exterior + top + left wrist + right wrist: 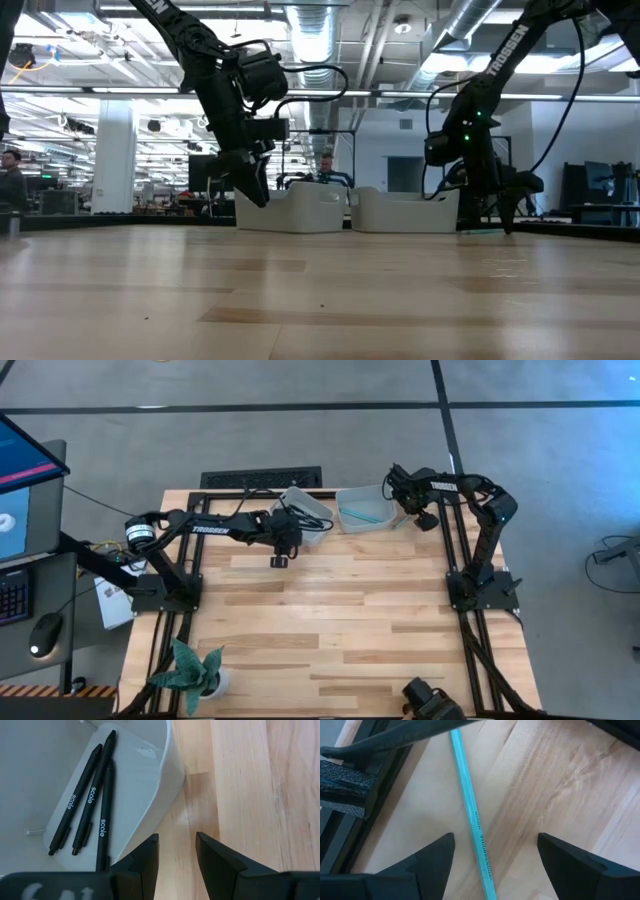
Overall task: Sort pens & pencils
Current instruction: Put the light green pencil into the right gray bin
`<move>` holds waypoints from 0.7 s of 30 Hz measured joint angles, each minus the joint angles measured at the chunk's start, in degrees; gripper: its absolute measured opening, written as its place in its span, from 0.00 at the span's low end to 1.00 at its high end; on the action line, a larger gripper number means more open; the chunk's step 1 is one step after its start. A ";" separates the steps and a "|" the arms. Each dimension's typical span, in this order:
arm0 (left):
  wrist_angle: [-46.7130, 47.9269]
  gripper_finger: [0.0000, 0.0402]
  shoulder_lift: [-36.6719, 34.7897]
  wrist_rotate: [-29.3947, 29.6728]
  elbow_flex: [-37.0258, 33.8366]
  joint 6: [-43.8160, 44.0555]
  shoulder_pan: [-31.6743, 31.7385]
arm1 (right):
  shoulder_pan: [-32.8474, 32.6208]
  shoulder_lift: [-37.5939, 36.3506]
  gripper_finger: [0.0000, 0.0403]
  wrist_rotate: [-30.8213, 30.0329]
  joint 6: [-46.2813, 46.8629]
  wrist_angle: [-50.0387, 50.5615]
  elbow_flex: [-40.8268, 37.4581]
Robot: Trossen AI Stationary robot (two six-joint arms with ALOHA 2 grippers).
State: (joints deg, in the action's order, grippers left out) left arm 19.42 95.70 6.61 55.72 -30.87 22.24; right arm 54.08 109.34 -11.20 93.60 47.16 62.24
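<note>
Three black pens (92, 795) lie side by side on the floor of the white left bin (312, 518). Two teal sticks lie in the white right bin (350, 498). A third teal stick (472, 815) lies flat on the table, just right of that bin. My right gripper (495, 855) hovers over it, open, with a finger on either side and no touch. My left gripper (177, 852) is open and empty. It hangs above bare wood at the near side of the left bin (167, 780).
Both bins stand side by side at the table's far edge. Black frame rails (350, 785) run close beside the teal stick on the table. A potted plant (195, 670) stands at the near left corner. Wide bare wood (340, 620) fills the middle and near side.
</note>
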 joint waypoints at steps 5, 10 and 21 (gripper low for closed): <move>0.00 0.30 0.00 0.00 0.00 0.00 0.00 | -0.08 0.00 0.74 0.00 0.04 0.09 0.00; -0.02 0.30 0.00 0.00 0.00 0.00 0.00 | -0.38 0.00 0.67 -0.04 0.35 0.03 0.20; -0.02 0.30 0.00 0.02 0.00 0.00 0.00 | -0.36 0.22 0.28 -0.18 -4.01 -2.66 0.87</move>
State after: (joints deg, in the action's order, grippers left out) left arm 19.40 95.70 6.63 55.72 -30.87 22.24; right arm 53.72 109.56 -11.38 89.59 44.50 63.11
